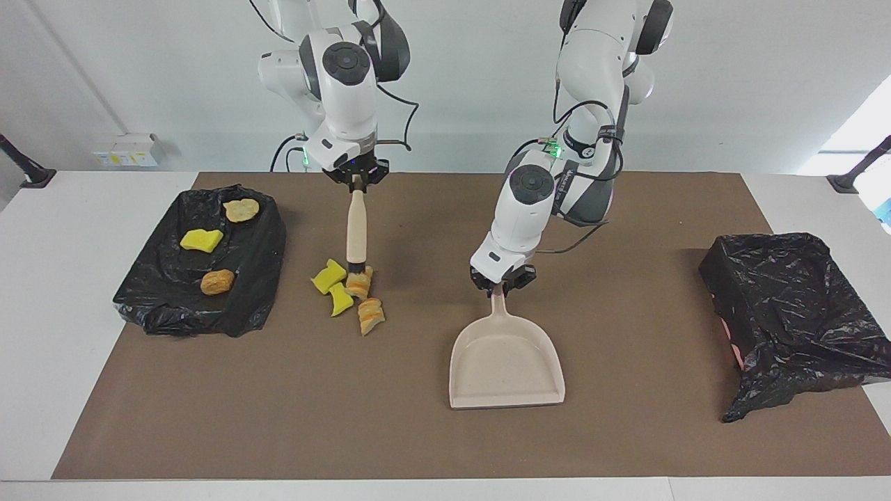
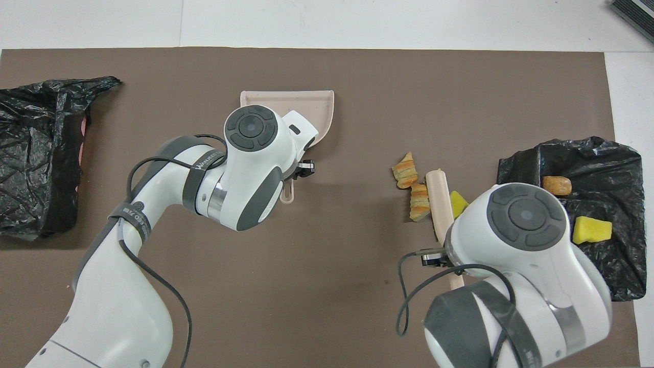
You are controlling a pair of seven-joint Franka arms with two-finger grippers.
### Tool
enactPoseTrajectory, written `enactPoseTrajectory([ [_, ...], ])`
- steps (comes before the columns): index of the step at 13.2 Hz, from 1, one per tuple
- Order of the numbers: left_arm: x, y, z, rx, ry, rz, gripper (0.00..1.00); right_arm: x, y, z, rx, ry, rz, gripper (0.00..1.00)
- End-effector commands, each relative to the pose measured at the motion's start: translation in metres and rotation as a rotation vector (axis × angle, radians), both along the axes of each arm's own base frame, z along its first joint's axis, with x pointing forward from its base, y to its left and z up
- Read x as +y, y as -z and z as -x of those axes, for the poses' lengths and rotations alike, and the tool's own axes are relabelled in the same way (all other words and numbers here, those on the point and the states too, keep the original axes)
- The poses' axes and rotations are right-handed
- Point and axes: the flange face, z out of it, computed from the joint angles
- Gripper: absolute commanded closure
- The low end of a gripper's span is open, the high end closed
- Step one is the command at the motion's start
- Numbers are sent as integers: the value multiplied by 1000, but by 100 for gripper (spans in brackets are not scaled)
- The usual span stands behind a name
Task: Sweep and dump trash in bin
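Observation:
The trash is a small pile on the brown mat: yellow sponge pieces and bread-like chunks. My right gripper is shut on the handle of a brush. The brush is roughly level in the air with its far end over the pile. My left gripper is shut on the handle of the beige dustpan. The dustpan lies mid-table, its mouth pointing away from the robots.
A bin lined with a black bag stands at the right arm's end and holds sponge and bread pieces. A second black-bagged bin stands at the left arm's end. White table borders the mat.

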Motion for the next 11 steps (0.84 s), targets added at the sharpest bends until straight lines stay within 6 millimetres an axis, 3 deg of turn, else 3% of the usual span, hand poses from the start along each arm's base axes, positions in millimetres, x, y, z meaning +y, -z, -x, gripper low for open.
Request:
enactPoseTrajectory([
  [1,36,-26,-15,-44,95,-6,100,-40,9,-19,-28,-97,56,100],
  [4,68,-41,-26,-60,134,-13,100,-78,48,-37,-24,-177,198,100],
  [6,73,-38,-22,-22,169,-30,100,-93,54,-37,-6,-204,211,100],
  [11,78,-38,-10,46,556,-60,100,-89,108,-30,1,-117,182,100],
])
